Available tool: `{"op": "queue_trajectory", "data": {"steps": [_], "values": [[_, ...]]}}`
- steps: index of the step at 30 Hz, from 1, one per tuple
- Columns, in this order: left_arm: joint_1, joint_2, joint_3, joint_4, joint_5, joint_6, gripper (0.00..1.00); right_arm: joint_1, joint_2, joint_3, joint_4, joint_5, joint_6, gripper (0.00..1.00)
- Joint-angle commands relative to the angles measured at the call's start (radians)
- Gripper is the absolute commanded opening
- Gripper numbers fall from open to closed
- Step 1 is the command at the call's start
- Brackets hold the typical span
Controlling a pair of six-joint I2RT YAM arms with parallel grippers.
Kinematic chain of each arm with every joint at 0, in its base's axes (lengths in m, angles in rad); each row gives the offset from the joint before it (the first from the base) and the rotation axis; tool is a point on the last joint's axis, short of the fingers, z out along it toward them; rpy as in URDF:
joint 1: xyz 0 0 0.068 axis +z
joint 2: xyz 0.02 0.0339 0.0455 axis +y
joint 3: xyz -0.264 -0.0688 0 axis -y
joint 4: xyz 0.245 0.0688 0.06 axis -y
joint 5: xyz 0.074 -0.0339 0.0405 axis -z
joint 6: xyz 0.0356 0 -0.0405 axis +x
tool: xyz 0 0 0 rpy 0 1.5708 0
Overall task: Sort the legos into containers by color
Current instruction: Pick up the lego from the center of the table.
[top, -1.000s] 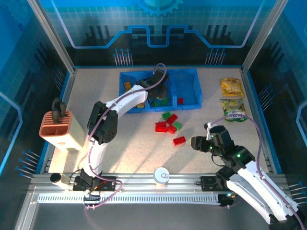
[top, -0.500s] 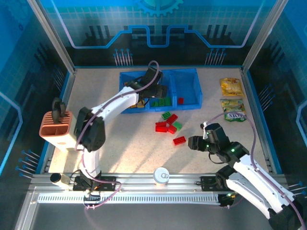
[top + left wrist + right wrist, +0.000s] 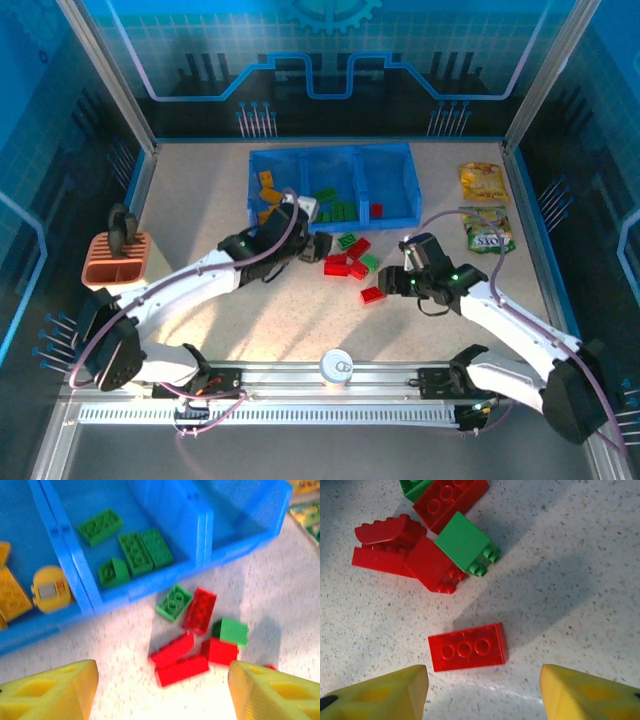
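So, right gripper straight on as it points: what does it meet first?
Likely the lone red brick, flat on the table, centred ahead of the right gripper, jaws open; depth unclear.

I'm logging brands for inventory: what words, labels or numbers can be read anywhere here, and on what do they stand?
No text reads clearly enough to quote.
Green snack packet: a dark lettered band, too small to read.
Yellow snack packet: print too blurred to read.
Can: no readable marking on its top.
Round yellow piece: a small grey and red patch, too blurred to read.
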Motion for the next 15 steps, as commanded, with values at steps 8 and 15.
{"op": "queue_trajectory", "data": {"steps": [8, 15], "values": [[-0.074, -0.220, -0.284, 0.028, -0.053, -0.146, 0.70, -0.017, 0.265, 0.143, 0.087, -0.034, -0.028, 0.60], [-0.114, -0.321, -0.395, 0.004, -0.077, -0.219, 0.69, -0.017, 0.418, 0.215, 0.109, -0.059, -0.030, 0.59]]}}
